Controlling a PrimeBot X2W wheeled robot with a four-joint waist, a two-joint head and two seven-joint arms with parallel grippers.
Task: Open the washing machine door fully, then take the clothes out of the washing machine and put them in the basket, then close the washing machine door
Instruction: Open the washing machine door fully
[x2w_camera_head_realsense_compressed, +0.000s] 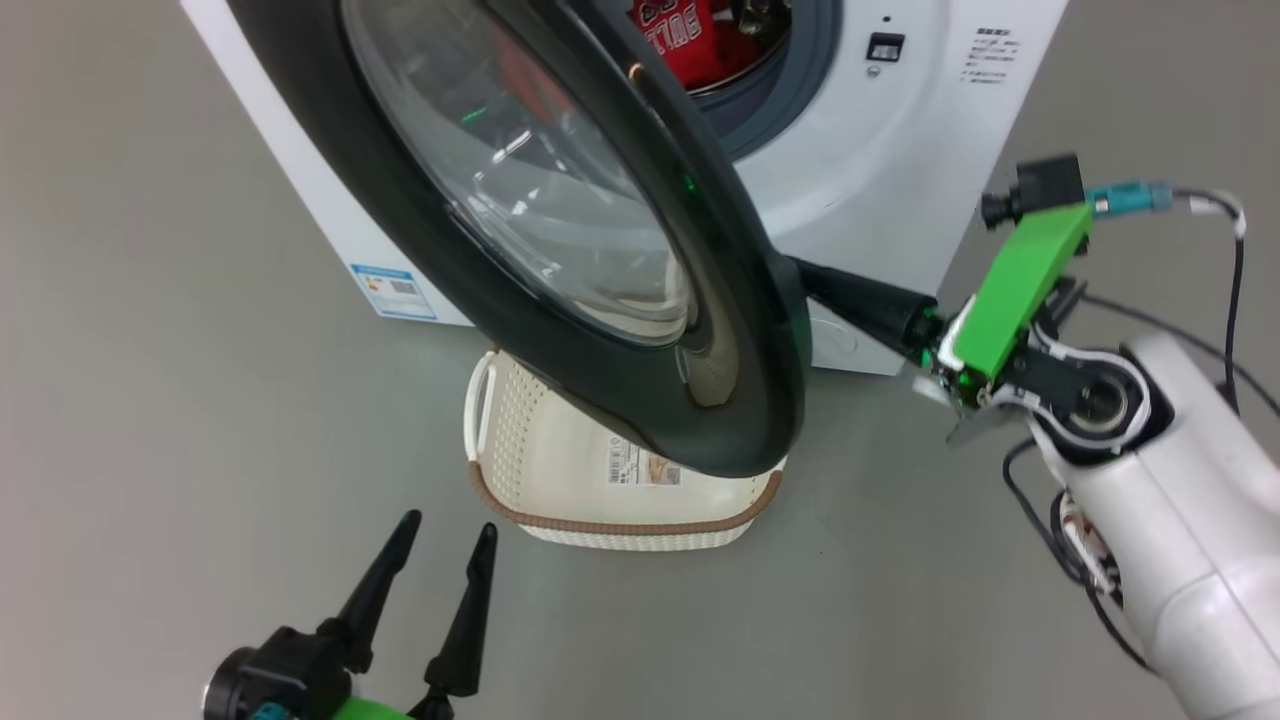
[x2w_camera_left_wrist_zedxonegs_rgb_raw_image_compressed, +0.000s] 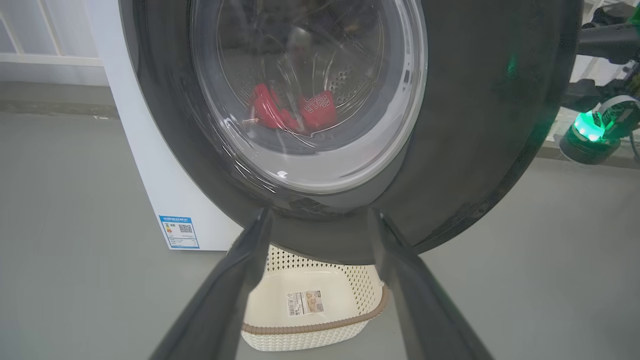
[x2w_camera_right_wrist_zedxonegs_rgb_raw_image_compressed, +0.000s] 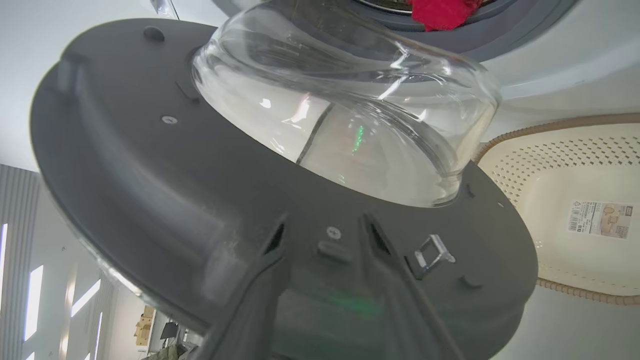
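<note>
1. Door (x2w_camera_head_realsense_compressed: 540, 220) hangs part-open above the basket (x2w_camera_head_realsense_compressed: 600, 525); probably heavy, rigid, slick.
2. My right gripper (x2w_camera_right_wrist_zedxonegs_rgb_raw_image_compressed: 324, 225), fingers parted, meets its inner rim: likely the best hold.
3. My left gripper (x2w_camera_head_realsense_compressed: 449, 522) gapes empty.

Far end of basket (x2w_camera_head_realsense_compressed: 620, 525) behind washing machine door (x2w_camera_head_realsense_compressed: 740, 400); tips of right fingers (x2w_camera_head_realsense_compressed: 870, 305) perhaps behind its rim.

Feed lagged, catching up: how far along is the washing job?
Done: the washing machine door is unlatched and swung partway out, above the basket. In hand: the right hand, fingers parted, sits at the door's inner face, likely to push it wider; the left hand hovers open. Left: red clothes lie inside the washing machine, basket empty, door to close.
</note>
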